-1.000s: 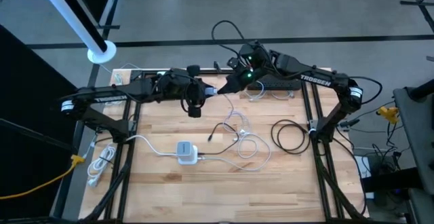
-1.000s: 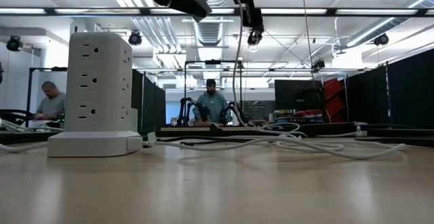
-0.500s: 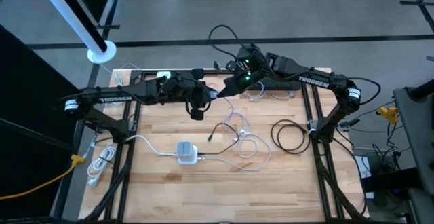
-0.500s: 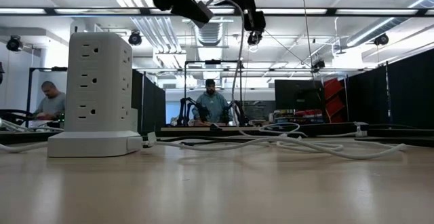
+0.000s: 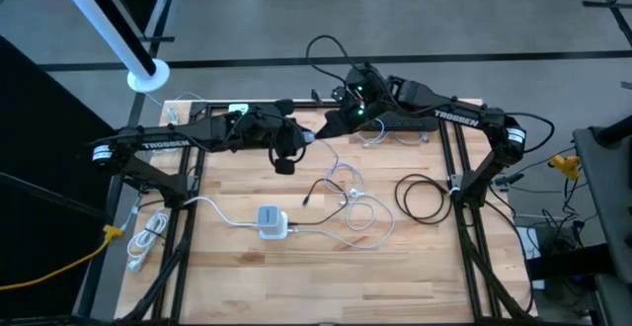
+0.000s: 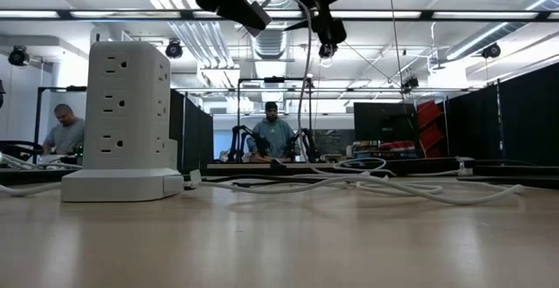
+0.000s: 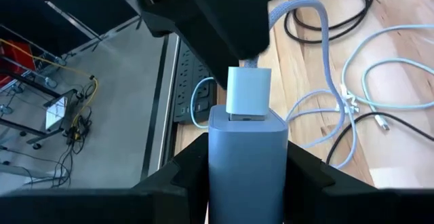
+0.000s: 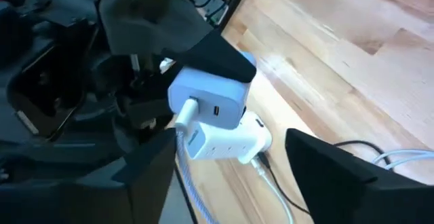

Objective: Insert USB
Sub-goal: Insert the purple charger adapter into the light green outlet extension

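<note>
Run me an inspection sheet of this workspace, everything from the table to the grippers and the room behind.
Surface: wooden table, no damage seen.
Job's things: grey charger block held above the table, white USB plug seated in its end.
Clutter: white power tower standing on the table.
Grippers: left gripper shut on the charger block; right gripper open, close by, holding nothing.
Cables: braided cable runs from the USB plug; loose white cables mid-table; black coil towards the right.
Surroundings: two people at benches far behind the table.
</note>
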You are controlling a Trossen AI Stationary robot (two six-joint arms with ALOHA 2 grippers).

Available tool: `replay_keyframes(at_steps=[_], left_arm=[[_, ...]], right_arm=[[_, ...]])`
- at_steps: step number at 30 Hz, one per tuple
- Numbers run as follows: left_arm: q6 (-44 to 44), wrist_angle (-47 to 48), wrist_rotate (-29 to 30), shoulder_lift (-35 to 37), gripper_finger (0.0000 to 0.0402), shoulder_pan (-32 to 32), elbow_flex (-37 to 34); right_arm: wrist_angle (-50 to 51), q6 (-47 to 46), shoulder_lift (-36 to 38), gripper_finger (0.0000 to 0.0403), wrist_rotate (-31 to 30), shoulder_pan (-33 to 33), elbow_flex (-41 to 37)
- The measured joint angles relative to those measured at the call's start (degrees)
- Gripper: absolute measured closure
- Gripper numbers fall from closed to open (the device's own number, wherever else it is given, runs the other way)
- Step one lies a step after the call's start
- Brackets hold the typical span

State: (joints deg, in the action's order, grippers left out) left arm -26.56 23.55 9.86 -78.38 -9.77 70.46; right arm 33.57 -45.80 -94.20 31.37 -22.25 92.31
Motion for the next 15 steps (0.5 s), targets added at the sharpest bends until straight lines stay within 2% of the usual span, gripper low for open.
replay_keyframes(at_steps=[7,15], left_arm=[[2.0,-1.7,0.1,-1.0,0.0284,-0.1,0.0],[4.8,-2.7,0.2,-3.4,0.0284,-0.1,0.0]], right_arm=[[-3.0,-1.2,-1.2,0.0094,-0.3,0.2,0.0],[-3.9,-3.5,-2.4,0.0073,-1.6,0.4,0.0]])
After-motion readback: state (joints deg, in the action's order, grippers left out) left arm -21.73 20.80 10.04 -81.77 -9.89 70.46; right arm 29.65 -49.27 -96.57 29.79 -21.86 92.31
